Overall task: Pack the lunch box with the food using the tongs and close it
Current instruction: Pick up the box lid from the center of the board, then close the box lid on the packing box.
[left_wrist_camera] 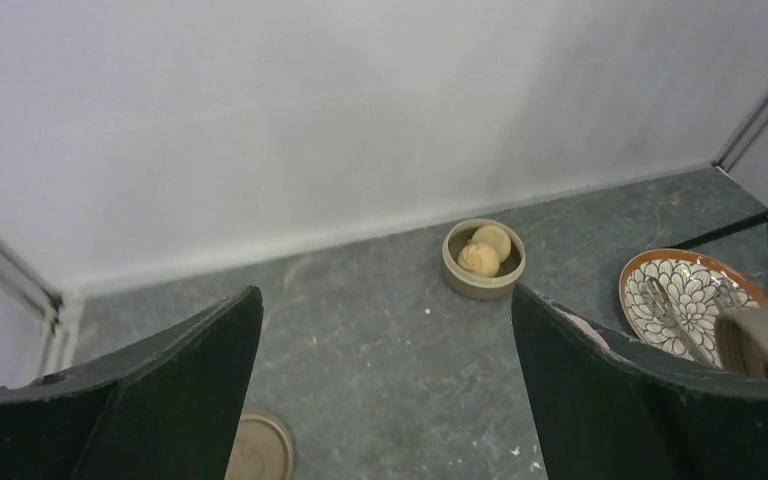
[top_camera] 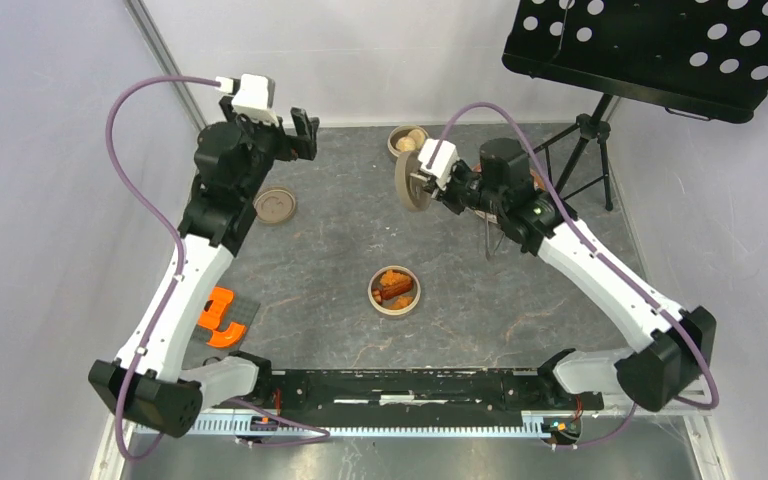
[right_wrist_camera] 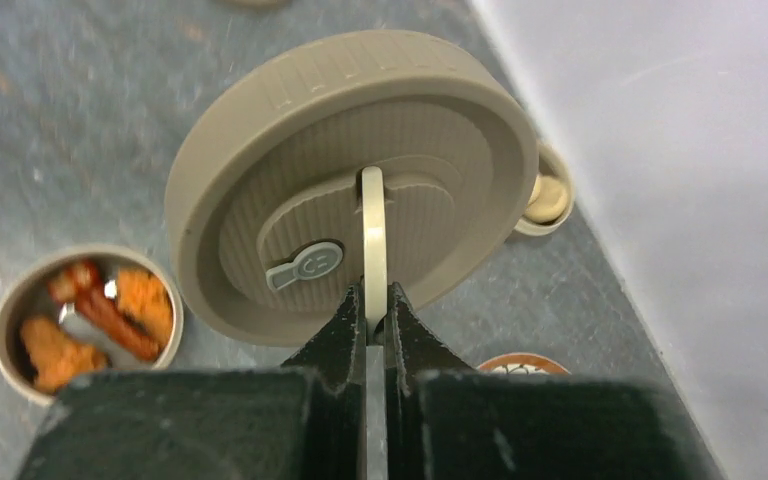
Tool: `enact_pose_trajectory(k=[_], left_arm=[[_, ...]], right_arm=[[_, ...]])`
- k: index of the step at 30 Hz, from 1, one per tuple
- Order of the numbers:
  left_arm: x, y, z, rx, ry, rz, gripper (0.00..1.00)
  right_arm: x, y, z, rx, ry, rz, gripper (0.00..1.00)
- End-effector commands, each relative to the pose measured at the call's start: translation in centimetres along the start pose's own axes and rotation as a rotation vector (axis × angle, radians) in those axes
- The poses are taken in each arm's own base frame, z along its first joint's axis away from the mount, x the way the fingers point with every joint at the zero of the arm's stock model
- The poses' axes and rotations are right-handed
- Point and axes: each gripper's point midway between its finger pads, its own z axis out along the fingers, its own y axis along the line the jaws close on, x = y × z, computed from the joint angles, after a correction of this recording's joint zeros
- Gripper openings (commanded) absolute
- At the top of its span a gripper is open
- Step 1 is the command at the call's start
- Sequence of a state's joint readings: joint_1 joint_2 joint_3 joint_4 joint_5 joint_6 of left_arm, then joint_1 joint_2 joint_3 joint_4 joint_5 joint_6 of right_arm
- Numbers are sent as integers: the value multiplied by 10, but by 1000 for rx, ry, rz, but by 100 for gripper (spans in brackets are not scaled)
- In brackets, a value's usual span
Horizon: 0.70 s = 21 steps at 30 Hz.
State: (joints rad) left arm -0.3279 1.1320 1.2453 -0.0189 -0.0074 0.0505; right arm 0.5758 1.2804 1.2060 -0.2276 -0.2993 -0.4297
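**Right pincer holds a lid by its strap; left pincer spread wide**

The right pincer point(right_wrist_camera: 373, 305) is pressed together on the thin cream strap point(right_wrist_camera: 373, 220) of a round tan lid point(right_wrist_camera: 290, 190). It holds the lid on edge in the air, right of centre and toward the far side of the surface point(top_camera: 340, 260). The left pincer point(left_wrist_camera: 385, 295) is spread wide and grips nothing, raised over the far left of the surface. Near it, a second tan lid point(top_camera: 275, 205) lies flat.

The food sits in two round tan containers. The orange crumbed chunks point(top_camera: 394, 287) are in the centre container point(top_camera: 373, 297), with a brown sausage-like piece point(right_wrist_camera: 115, 322) among them. The pale buns point(left_wrist_camera: 485, 252) are in the far container point(left_wrist_camera: 475, 288), close to the far wall. The tongs point(left_wrist_camera: 675, 322) rest on the patterned plate point(left_wrist_camera: 690, 285), which lies to the right, beneath the right arm. An orange block point(top_camera: 222, 318) sits on a grey mat point(top_camera: 245, 310) at the near left. A black perforated music stand point(top_camera: 660, 40) is at the far right.
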Motion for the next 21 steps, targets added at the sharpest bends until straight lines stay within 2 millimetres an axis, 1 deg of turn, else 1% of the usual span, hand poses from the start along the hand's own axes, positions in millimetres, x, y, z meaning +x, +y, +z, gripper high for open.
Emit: enact_pose_trajectory(k=[1, 4, 6, 7, 9, 13, 18, 21], left_arm=[[52, 17, -4, -111, 281, -228, 100], [79, 21, -5, -136, 407, -271, 100], [90, 26, -6, -153, 441, -317, 100], [94, 23, -7, -137, 448, -345, 100], [103, 31, -9, -157, 464, -389, 100], [124, 55, -13, -239, 512, -484, 100], [141, 75, -18, -302, 556, -585, 100], [144, 76, -21, -295, 573, -589, 100]], right_arm=[[34, 22, -1, -214, 208, -131, 0], [56, 38, 3, -344, 335, -161, 0], [66, 48, 7, -404, 405, -173, 0], [69, 51, 9, -422, 429, -181, 0], [74, 61, 11, -456, 472, -205, 0], [82, 83, 15, -508, 538, -262, 0], [100, 109, 16, -589, 642, -299, 0], [105, 119, 19, -612, 691, -312, 0]])
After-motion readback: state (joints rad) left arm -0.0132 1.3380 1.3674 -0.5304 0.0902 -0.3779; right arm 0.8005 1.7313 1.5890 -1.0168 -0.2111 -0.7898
